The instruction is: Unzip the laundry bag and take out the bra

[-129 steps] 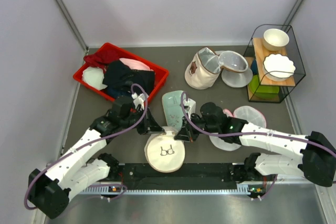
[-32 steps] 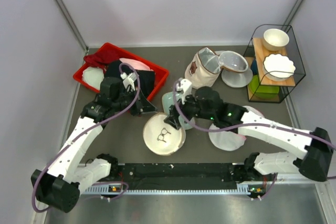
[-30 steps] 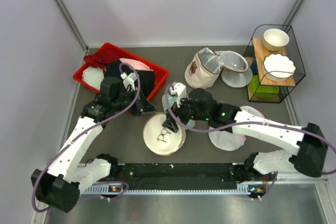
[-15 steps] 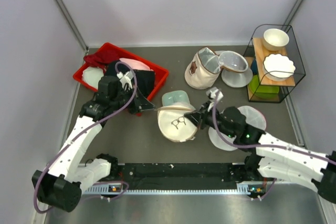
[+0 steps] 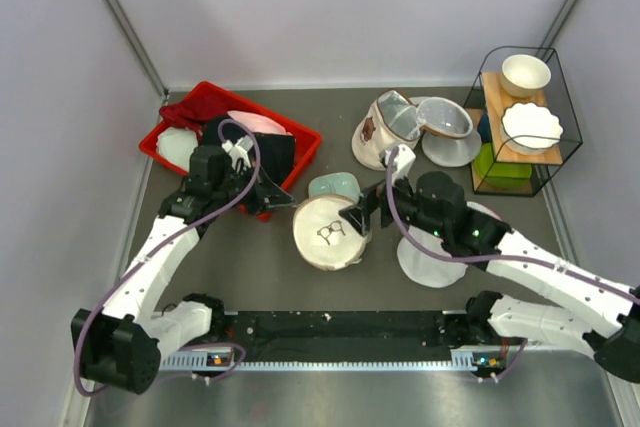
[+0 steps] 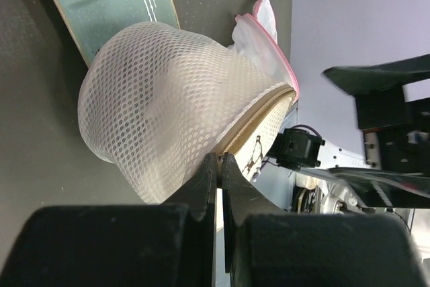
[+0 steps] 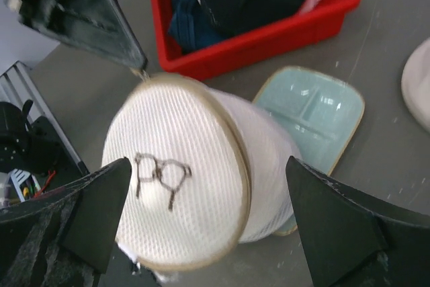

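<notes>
While the cream-white round mesh laundry bag (image 5: 330,232) hangs tipped partly over the pale green tray (image 5: 335,185), its small zip tab (image 7: 142,72) pinched by the tightly closed left gripper (image 6: 217,167), the bag could be dragged, not unzipped, because nothing is held by the wide-spread right gripper (image 5: 362,215).

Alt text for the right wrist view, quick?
The bag, bra-icon face toward the camera, sits inside the open right gripper while the left gripper pinches its zip edge top left. A red bin of dark clothes and a green tray lie behind.
</notes>
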Motion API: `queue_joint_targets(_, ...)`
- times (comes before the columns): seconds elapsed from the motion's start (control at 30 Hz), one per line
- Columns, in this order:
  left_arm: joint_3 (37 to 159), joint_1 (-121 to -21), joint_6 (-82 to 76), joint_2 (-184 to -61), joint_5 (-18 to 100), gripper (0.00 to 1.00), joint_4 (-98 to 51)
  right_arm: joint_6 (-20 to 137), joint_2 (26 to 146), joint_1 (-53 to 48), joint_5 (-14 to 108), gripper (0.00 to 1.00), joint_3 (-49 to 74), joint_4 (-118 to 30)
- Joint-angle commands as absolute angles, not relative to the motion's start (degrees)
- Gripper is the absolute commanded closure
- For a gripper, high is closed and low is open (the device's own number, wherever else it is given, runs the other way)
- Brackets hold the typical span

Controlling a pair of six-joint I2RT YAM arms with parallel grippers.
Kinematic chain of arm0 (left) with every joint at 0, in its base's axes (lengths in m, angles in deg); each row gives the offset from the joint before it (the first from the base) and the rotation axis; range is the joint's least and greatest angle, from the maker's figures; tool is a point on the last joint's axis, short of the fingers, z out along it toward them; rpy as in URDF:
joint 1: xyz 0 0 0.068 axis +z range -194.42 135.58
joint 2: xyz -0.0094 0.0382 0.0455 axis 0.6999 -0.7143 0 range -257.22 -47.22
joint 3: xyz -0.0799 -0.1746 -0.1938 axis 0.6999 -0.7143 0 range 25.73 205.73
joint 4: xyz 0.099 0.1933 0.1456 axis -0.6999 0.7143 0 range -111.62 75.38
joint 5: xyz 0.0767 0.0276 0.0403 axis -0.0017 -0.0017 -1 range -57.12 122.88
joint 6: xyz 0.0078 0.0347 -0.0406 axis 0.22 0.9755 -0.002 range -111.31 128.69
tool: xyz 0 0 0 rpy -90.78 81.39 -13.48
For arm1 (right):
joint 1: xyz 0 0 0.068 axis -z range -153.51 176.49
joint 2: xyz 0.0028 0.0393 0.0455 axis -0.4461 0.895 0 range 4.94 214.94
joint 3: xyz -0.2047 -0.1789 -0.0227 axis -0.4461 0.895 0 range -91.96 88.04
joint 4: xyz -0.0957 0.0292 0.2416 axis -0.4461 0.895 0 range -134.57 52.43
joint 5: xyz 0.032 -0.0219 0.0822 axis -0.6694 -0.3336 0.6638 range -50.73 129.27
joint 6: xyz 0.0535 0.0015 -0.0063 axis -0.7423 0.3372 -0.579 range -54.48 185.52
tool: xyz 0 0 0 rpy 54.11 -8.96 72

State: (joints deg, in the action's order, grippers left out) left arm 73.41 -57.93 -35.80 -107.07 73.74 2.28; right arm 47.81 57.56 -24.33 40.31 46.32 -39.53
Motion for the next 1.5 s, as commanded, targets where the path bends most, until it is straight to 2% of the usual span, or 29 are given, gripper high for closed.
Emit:
queue_joint_targets(0.0,76.36,-57.95,-33.41,-105.14,75.86,1.0,0.26,59.62,65.3,-24.04,41.29,0.01,32.18,-33.43)
queue_joint_targets(0.2,78.03,-58.48,-32.62,-104.35,76.47,1.0,1.23,69.21,77.88,-24.74,49.56,0.01,19.07,-22.96)
queue_joint_targets(0.27,78.12,-58.48,-32.53,-104.43,76.38,1.0,1.23,69.22,80.77,-25.54,45.44,0.01,17.64,-23.03)
queue_joint_targets(0.53,76.88,-60.06,-35.78,-105.14,76.82,1.0,-3.78,68.61,88.78,-27.82,46.12,0.01,13.42,-24.26)
queue_joint_targets(0.6,76.97,-60.41,-36.05,-105.49,76.82,1.0,-4.48,68.25,89.57,-27.91,48.92,0.07,13.42,-26.19)
queue_joint_targets(0.67,76.97,-60.5,-36.22,-105.75,76.82,1.0,-4.57,67.19,89.67,-27.91,49.99,0.36,14.2,-27.78)
queue_joint_targets(0.73,77.06,-60.5,-36.22,-105.84,76.65,1.0,-4.66,65.88,88.53,-27.82,48.16,0.87,14.73,-28.66)
queue_joint_targets(0.77,77.06,-60.5,-36.57,-105.75,76.04,1.0,-4.49,64.31,87.74,-27.82,45.45,1.0,16.04,-28.92)
queue_joint_targets(0.93,78.98,-59.97,-36.66,-103.65,69.71,1.0,-0.9,57.81,77.73,-27.21,36.2,1.0,24.74,-36.28)
queue_joint_targets(1.13,80.05,-56.11,-36.4,-99.96,66.45,1.0,2.8,45.78,62.79,-26.42,35.4,1.0,40.91,-52.11)
queue_joint_targets(1.3,78.56,-49.18,-36.22,-98.29,70.91,1.0,4.74,35.83,59.0,-26.5,31.11,1.0,49.88,-65.12)
queue_joint_targets(1.47,77.85,-44.95,-35.79,-96.88,74.89,1.0,5.88,22.91,61.45,-27.2,21.89,1.0,56.12,-75.67)
